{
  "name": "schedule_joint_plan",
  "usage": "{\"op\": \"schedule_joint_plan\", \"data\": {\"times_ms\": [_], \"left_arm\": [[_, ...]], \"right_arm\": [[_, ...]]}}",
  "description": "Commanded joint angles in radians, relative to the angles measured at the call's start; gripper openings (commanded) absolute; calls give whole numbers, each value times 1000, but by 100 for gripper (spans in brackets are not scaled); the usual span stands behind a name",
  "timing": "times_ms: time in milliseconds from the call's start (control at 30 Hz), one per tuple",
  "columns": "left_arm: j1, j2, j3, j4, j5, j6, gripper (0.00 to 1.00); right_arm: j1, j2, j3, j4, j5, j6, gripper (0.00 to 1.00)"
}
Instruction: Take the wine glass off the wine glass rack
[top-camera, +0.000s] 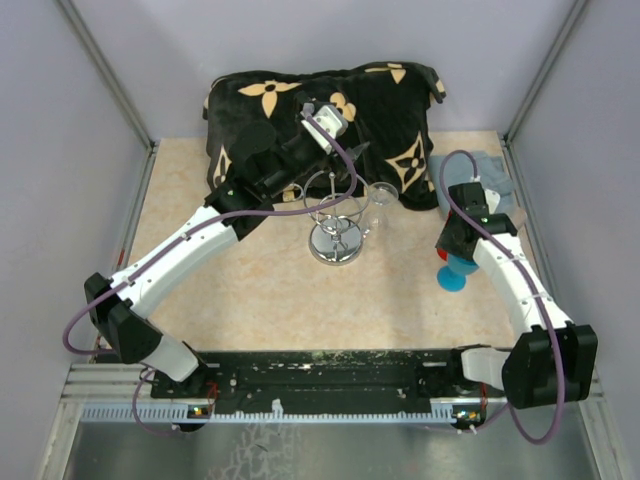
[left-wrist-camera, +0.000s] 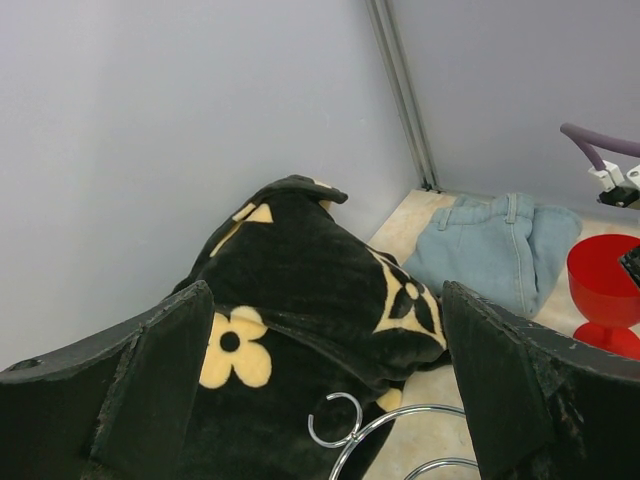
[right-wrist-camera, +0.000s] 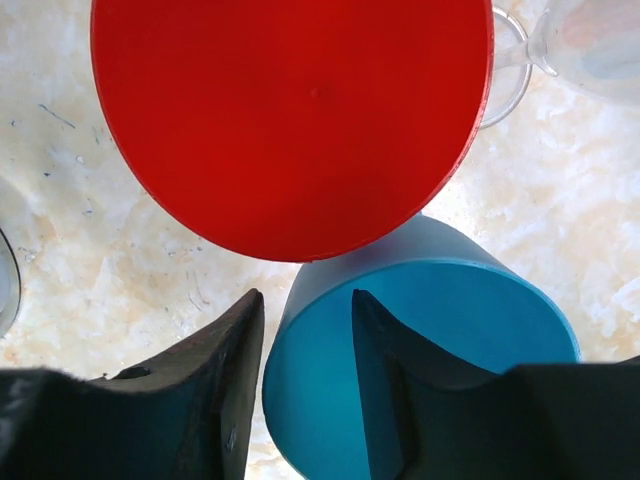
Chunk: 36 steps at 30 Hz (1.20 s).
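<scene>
The wine glass rack (top-camera: 337, 240), a silver wire stand on a round shiny base, stands mid-table. A clear wine glass (top-camera: 380, 203) is at its right side; how it hangs does not show. My left gripper (top-camera: 345, 158) hovers above and behind the rack, open wide and empty. In the left wrist view the rack's small top ring (left-wrist-camera: 336, 420) lies below and between my left gripper's (left-wrist-camera: 328, 300) jaws. My right gripper (top-camera: 450, 250) sits far right, and in the right wrist view my right gripper (right-wrist-camera: 308, 297) is slightly open over a blue cup's (right-wrist-camera: 420, 340) edge.
A black pillow with yellow flowers (top-camera: 320, 100) lies behind the rack. Folded blue jeans (top-camera: 490, 175) lie at the back right. A red goblet (right-wrist-camera: 290, 110) stands beside the blue cup (top-camera: 456, 275). Clear glass (right-wrist-camera: 595, 45) shows at the right wrist view's top right.
</scene>
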Motion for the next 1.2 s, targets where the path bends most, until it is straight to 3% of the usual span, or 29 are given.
{"op": "schedule_joint_plan", "data": {"times_ms": [0, 133, 433, 600, 800, 1167], "left_arm": [[4, -27, 1, 13, 12, -1, 99], [4, -24, 5, 13, 13, -8, 99], [16, 22, 77, -68, 26, -89, 99], [81, 81, 186, -167, 61, -243, 99], [189, 147, 298, -279, 130, -420, 99], [256, 110, 249, -323, 164, -527, 99]], "right_arm": [[9, -23, 50, 3, 15, 4, 42], [10, -59, 116, -59, 10, 10, 46], [10, -98, 468, -235, -19, 7, 48], [9, -72, 617, -258, -172, 20, 48], [9, -41, 565, -99, -479, 111, 48], [10, 28, 374, 152, -763, 208, 47]]}}
